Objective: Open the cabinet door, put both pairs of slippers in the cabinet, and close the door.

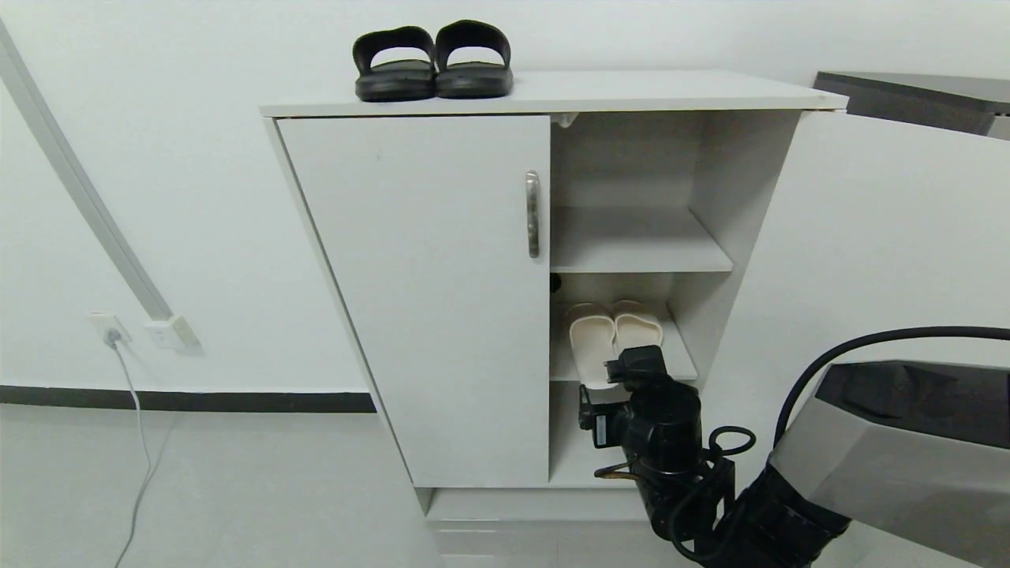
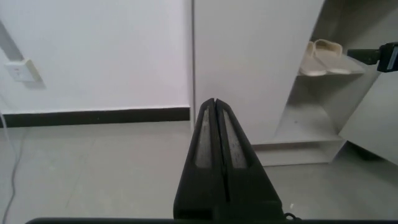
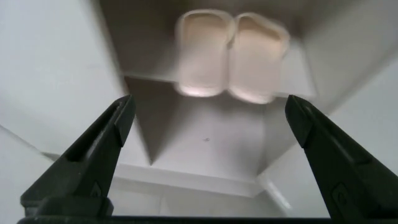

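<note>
Right hand [image 3: 209, 102] wide open, empty, just before smooth rounded cream slippers [image 1: 611, 331] on the middle shelf [image 1: 680, 364] of the white cabinet [image 1: 418, 315]. My left hand [image 2: 214, 106] pressed closed, empty. Matte black slippers [image 1: 432, 63] sit on top.

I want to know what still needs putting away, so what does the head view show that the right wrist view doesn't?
Only the head view: black slippers on top of the cabinet, its shut left door with a handle, and the open right door. Only the right wrist view: the right end effector is plainly open, pointed at the shelves. Both: white slippers side by side on the middle shelf.
</note>
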Tool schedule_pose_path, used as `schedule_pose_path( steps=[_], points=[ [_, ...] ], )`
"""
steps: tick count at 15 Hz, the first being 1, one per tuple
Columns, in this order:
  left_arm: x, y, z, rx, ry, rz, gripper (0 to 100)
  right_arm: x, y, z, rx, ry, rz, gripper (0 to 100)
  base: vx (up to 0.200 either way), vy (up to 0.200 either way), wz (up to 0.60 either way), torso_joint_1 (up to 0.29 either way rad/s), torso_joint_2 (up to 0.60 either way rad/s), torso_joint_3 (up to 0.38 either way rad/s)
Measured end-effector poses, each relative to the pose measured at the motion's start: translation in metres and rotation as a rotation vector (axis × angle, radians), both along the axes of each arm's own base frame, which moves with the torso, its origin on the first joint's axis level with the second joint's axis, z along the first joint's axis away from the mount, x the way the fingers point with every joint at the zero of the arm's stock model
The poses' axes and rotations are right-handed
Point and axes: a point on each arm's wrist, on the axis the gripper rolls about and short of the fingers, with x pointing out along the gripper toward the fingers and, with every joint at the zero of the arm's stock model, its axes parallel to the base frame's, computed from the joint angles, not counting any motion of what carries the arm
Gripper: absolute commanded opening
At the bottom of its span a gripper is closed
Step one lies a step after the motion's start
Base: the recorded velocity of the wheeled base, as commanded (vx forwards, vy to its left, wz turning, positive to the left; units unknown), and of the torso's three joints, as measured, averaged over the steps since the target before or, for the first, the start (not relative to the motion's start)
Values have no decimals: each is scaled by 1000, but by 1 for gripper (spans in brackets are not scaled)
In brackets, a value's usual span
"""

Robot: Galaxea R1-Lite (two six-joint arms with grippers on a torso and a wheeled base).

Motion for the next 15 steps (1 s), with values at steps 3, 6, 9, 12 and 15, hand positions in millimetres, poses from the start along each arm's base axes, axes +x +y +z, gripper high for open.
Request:
schedule_pose_path(
  steps=[3, 6, 9, 12, 15],
  points=[
    [0, 0, 0, 0, 0, 0, 0, -1, 1, 1, 4, -7, 3, 100, 0, 200, 0, 1, 4, 4],
    [0, 0, 0, -1, 0, -1, 0, 0, 0, 1, 7, -9, 2, 100, 0, 200, 0, 2, 2, 4],
    [0, 0, 0, -1, 0, 0, 0, -1, -1, 0, 6, -9, 1, 100, 0, 200, 0, 2, 2, 4],
    [0, 0, 0, -1, 0, 1, 0, -1, -1, 0, 11, -13, 2, 100, 0, 133, 0, 2, -2, 2],
    [0, 0, 0, -1, -1, 1, 0, -2, -2, 1, 21, -23, 2, 100, 0, 0, 0, 0, 0, 0]
  ],
)
